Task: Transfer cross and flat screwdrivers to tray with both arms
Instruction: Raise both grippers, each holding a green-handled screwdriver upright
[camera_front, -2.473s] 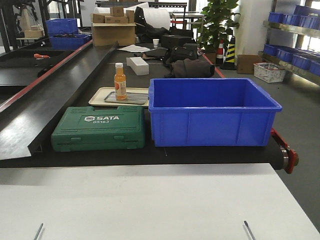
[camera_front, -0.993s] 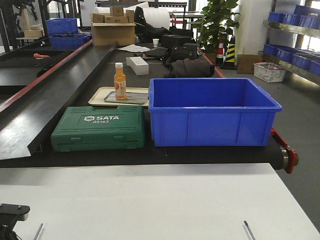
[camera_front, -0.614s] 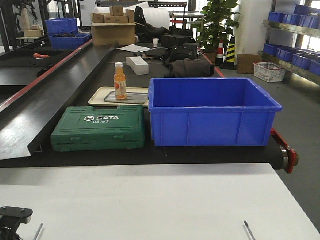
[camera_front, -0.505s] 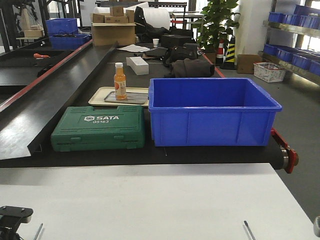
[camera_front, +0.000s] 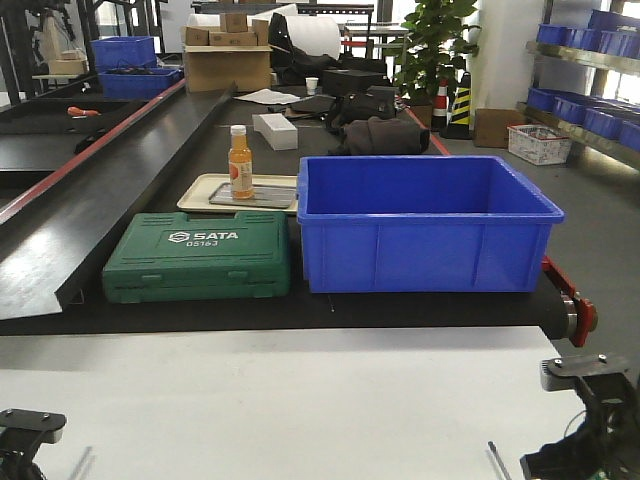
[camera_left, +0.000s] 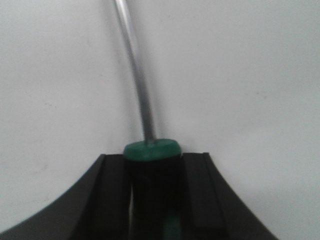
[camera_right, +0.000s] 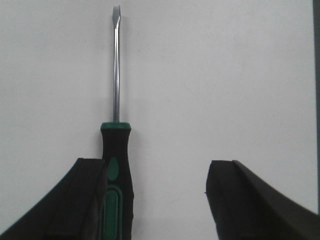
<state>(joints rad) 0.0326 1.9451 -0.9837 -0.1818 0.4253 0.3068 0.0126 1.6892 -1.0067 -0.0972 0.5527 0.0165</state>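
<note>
In the left wrist view my left gripper (camera_left: 152, 167) is shut on the black handle of a screwdriver (camera_left: 151, 150). Its green collar and steel shaft stick out ahead, and the tip is out of view. In the right wrist view my right gripper (camera_right: 157, 175) is open over the white table. The flat screwdriver (camera_right: 117, 150) lies between the jaws, its handle against the left finger (camera_right: 85, 200) and its flat tip pointing away. Its shaft tip shows in the front view (camera_front: 497, 460). The grey metal tray (camera_front: 262, 197) lies far back, on a beige tray.
An orange bottle (camera_front: 240, 162) stands on the beige tray (camera_front: 196, 192). A green SATA tool case (camera_front: 200, 268) and a big blue bin (camera_front: 425, 222) sit on the black conveyor beyond the white table (camera_front: 300, 400). Parts of the left arm (camera_front: 25, 430) and right arm (camera_front: 592, 415) show at the bottom corners.
The left arm came in at the bottom left, then the right arm at the bottom right. The left screwdriver's shaft, sharp before, now shows only as a faint blur.
</note>
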